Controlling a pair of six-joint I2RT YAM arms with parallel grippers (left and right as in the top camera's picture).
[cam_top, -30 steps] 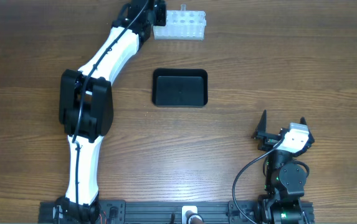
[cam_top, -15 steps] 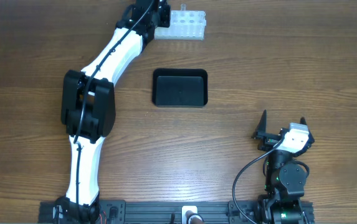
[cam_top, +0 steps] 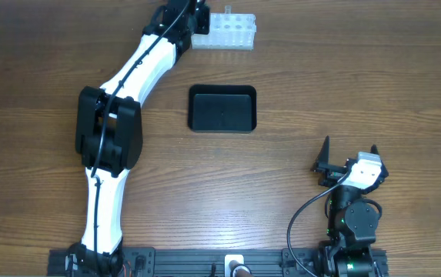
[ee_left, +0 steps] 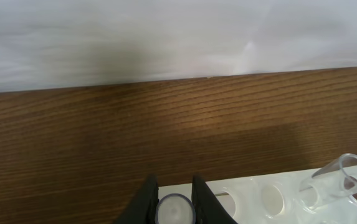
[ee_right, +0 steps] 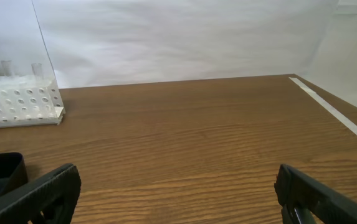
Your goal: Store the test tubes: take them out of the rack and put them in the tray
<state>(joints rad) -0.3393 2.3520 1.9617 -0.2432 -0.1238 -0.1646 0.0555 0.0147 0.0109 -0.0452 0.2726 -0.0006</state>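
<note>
The left gripper (ee_left: 174,190) stands over the left end of the white perforated plastic rack (cam_top: 224,32). Its two dark fingers (ee_left: 146,202) are pinched on the rim of a clear cylindrical test tube (ee_left: 174,211). The tube sits in its hole with its long axis pointing straight up at the wrist (so a plain vertical lift looks like the way out). A second clear tube (ee_left: 343,180) leans in a hole farther along the rack. The shallow black rectangular tray (cam_top: 222,108) lies well apart from the rack, toward the arm bases, with no tubes in it. The left arm is much the nearer to both. The right gripper (cam_top: 350,152) rests near its own base, fingers spread wide, holding nothing. Everything stands on a brown wood-grain table (cam_top: 359,77), with a white wall (ee_right: 166,37) behind the rack.
</note>
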